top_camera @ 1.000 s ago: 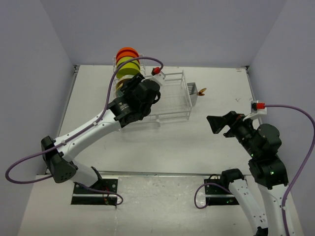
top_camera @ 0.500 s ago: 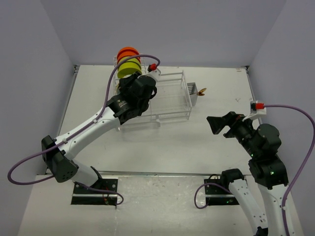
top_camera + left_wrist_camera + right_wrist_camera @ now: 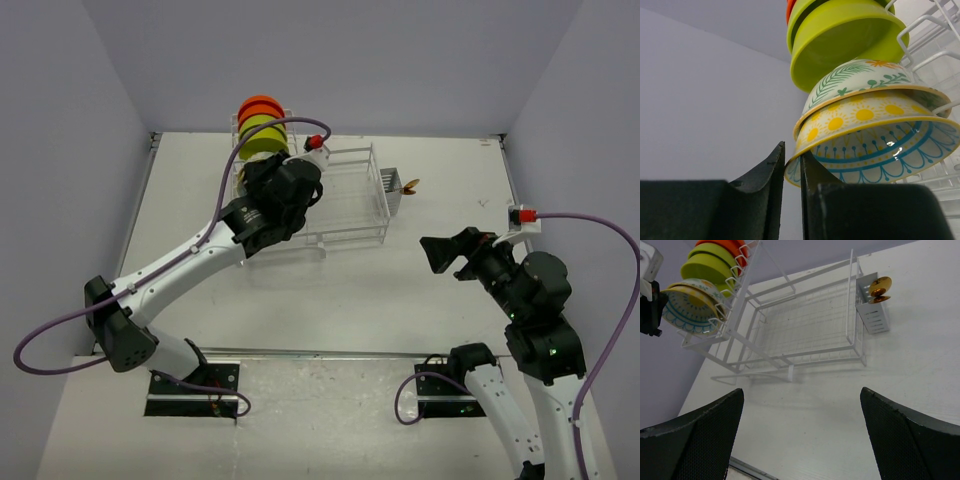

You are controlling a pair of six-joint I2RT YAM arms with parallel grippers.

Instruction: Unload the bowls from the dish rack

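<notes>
The white wire dish rack (image 3: pixel 345 205) stands at the back of the table and also shows in the right wrist view (image 3: pixel 805 325). Its tall slotted end holds orange-red bowls (image 3: pixel 258 103), lime-green bowls (image 3: pixel 840 40), a whitish bowl with leaves and an orange flower (image 3: pixel 855 80), and at the front a yellow sun-patterned bowl with a blue-lined inside (image 3: pixel 870 135). My left gripper (image 3: pixel 792 152) is shut on the rim of that front patterned bowl (image 3: pixel 690 310). My right gripper (image 3: pixel 802 440) is open and empty, above the table in front of the rack (image 3: pixel 440 252).
The rack's small cutlery basket (image 3: pixel 872 315) at its right end holds a gold-coloured utensil (image 3: pixel 879 286). The left arm's purple cable (image 3: pixel 225 190) loops over the rack's left end. Grey walls close in on three sides.
My left wrist has shifted slightly at the bowl end of the rack. The right arm has not moved.
</notes>
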